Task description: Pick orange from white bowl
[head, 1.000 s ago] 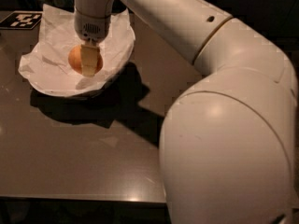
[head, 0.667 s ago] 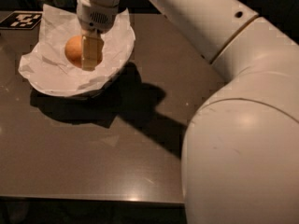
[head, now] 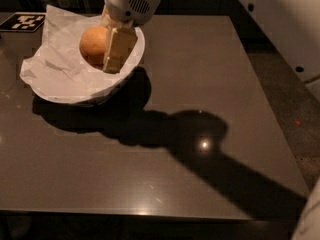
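Note:
The orange (head: 93, 44) is round and sits against the inner side of one pale gripper finger (head: 118, 48), above the crumpled white paper lining the white bowl (head: 75, 95). The bowl stands at the table's far left. My gripper (head: 103, 59) hangs down from the white wrist (head: 131, 3) over the bowl and is shut on the orange. The second finger is hidden behind the fruit. The orange looks raised off the paper, its lower edge near rim height.
A black-and-white marker tag (head: 22, 21) lies at the far left corner of the dark table (head: 200, 74). The arm's shadow crosses the table's middle. The table's right edge borders a floor strip (head: 285, 84).
The orange has risen and shifted right together with the gripper and now looks larger. The big white arm segment has swung out of the right side of the view.

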